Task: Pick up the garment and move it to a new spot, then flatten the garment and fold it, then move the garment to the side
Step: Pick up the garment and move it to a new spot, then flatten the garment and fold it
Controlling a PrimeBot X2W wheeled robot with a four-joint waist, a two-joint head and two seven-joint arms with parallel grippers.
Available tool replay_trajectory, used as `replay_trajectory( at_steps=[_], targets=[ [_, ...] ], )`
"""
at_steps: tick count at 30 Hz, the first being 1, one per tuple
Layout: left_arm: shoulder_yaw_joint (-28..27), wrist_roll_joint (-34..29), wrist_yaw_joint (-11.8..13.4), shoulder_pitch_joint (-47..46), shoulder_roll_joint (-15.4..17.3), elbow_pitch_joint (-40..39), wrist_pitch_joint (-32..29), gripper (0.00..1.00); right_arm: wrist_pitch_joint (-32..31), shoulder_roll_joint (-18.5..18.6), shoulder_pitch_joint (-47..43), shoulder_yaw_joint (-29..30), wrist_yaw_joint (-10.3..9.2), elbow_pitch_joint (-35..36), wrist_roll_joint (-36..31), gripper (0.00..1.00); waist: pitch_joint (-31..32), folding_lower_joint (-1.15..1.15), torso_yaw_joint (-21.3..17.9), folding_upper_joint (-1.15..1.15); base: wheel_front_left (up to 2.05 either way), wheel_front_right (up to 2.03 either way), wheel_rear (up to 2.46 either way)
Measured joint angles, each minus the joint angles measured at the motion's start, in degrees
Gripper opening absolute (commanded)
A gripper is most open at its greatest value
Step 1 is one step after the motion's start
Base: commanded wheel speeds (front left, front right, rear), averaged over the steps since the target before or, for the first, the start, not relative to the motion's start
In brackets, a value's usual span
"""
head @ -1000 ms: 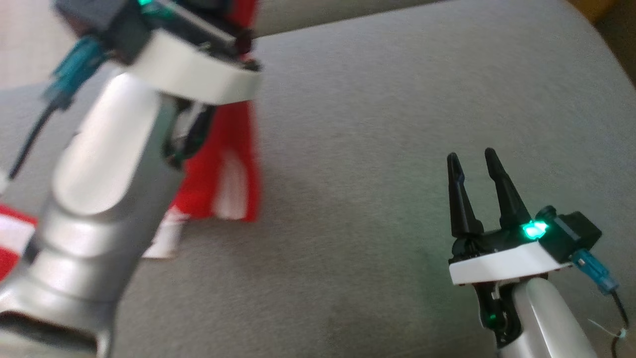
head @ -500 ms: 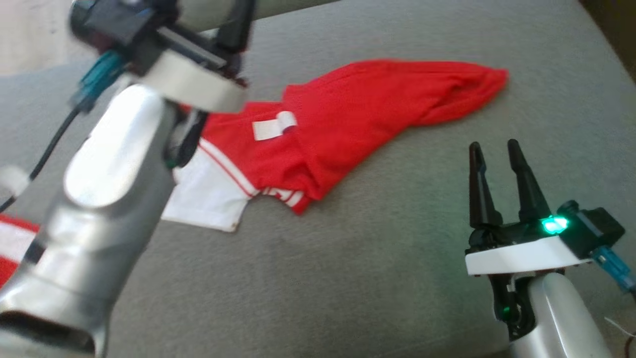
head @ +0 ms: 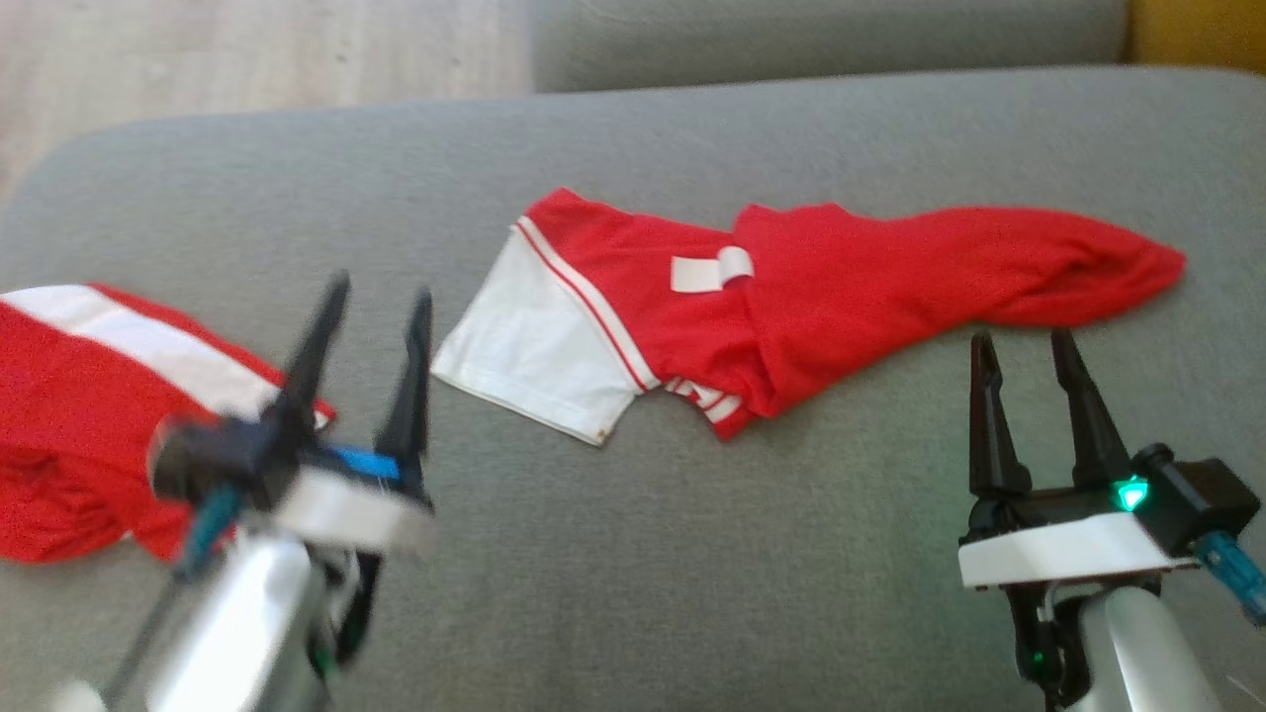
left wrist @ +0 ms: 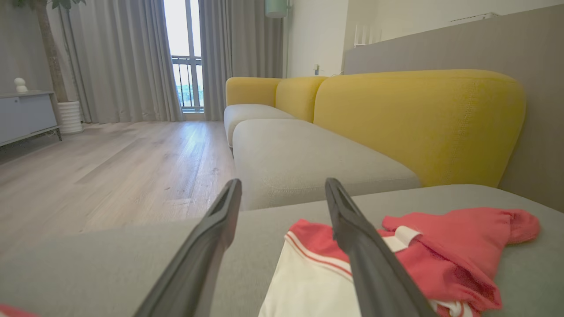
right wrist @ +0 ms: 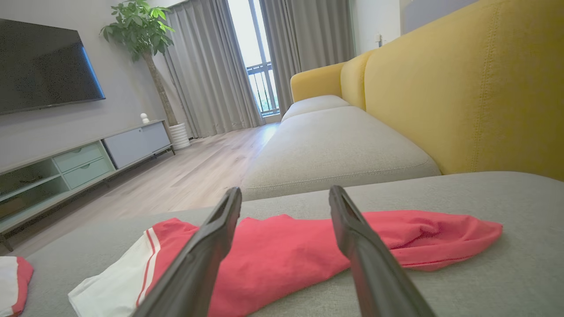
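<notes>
You see your left pincer [head: 381, 295], blurred in the head view, standing over the grey sofa cushion [head: 633, 554] with its two dark fingers spread wide and nothing between them. The garment [head: 841, 277], red with a white band at its left end, lies free on the middle of that cushion, rumpled and drawn out sideways, its right end bunched to a narrow tip. A small white label [head: 707, 269] sits curled on top of the red cloth. The garment's white end lies just right of the left pincer's fingertips and a little beyond them, apart from them. Your right pincer [head: 1022, 341] is likewise wide and empty, its tips pointing at the near edge of the garment's right half, close to the cloth but not touching it. A second red and white cloth [head: 79, 425] lies crumpled at the cushion's left end, beside the left pincer. From the wrists you look along the cushion to a yellow backrest [right wrist: 462, 88], a pale wooden floor [left wrist: 110, 167] and grey curtains [right wrist: 211, 66] by a bright window.
</notes>
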State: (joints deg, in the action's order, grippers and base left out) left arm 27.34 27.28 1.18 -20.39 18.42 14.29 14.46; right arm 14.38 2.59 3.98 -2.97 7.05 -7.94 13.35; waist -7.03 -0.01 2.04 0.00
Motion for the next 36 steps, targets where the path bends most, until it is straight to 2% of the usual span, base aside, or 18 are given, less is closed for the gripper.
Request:
replay_trajectory(
  at_steps=[5, 10, 14, 18, 21, 25, 28, 32, 36],
  targets=[
    [-1.96, -3.23, 0.74, 10.3, -4.01, -3.42, 0.0, 1.0, 0.0, -0.02, -1.28, -0.1, 0.0, -0.43, -0.44, 1.0, 2.48, -0.01, 2.31, 0.0, 0.0, 0.0, 0.0],
    [-6.47, -5.06, 0.71, 14.1, -8.12, -4.95, -0.01, 1.0, 0.0, -0.01, -1.29, -0.09, 0.0, -0.97, -0.84, 1.0, 3.22, -0.01, 3.36, 0.0, 0.0, 0.0, 0.0],
    [-8.1, -7.75, -1.47, 14.02, -9.33, -5.38, -0.01, 1.0, 0.0, 0.0, -1.27, -2.16, 0.0, -0.93, -2.13, 1.0, 3.0, 0.0, 4.02, 0.0, 0.0, 0.0, 0.0],
    [-8.93, -9.48, -3.5, 13.86, -10.71, -5.12, -0.01, 1.0, 0.01, 0.03, -0.64, -8.04, 0.0, -1.78, -3.85, 1.0, 2.0, 0.01, 5.18, 0.0, 0.0, 0.0, 0.0],
    [-9.17, -10.22, -4.63, 13.49, -11.94, -4.45, 0.0, 1.0, -0.12, 0.03, 1.6, -14.51, 0.0, -5.66, -5.37, 1.0, 1.03, 0.01, 6.59, 0.0, 0.0, 0.0, 0.0],
    [-9.33, -10.22, -5.67, 13.14, -13.47, -3.05, -0.01, 1.0, -3.26, 0.18, 6.87, -21.14, 0.0, -12.0, -5.79, 1.0, -0.33, 0.01, 9.08, 0.0, 0.0, 0.0, 0.0],
    [-9.81, -10.22, -6.22, 12.87, -14.04, -2.6, -0.01, 1.0, -4.9, 0.24, 10.04, -23.82, 0.0, -15.38, -6.83, 1.0, -0.98, 0.01, 10.52, 0.0, 0.0, 0.0, 0.0],
    [-10.49, -10.22, -6.77, 11.9, -14.71, -1.59, -0.01, 1.0, -8.56, 0.43, 15.95, -27.44, 0.01, -23.63, -9.03, 1.0, -2.18, 0.02, 13.39, 0.0, 0.0, 0.0, 0.0],
    [-10.62, -10.22, -7.09, 11.73, -15.32, -1.15, -0.01, 1.0, -10.82, 1.03, 20.48, -28.66, 0.01, -31.31, -10.18, 1.0, -3.18, 0.02, 15.97, 0.0, 0.0, 0.0, 0.0]
  ],
)
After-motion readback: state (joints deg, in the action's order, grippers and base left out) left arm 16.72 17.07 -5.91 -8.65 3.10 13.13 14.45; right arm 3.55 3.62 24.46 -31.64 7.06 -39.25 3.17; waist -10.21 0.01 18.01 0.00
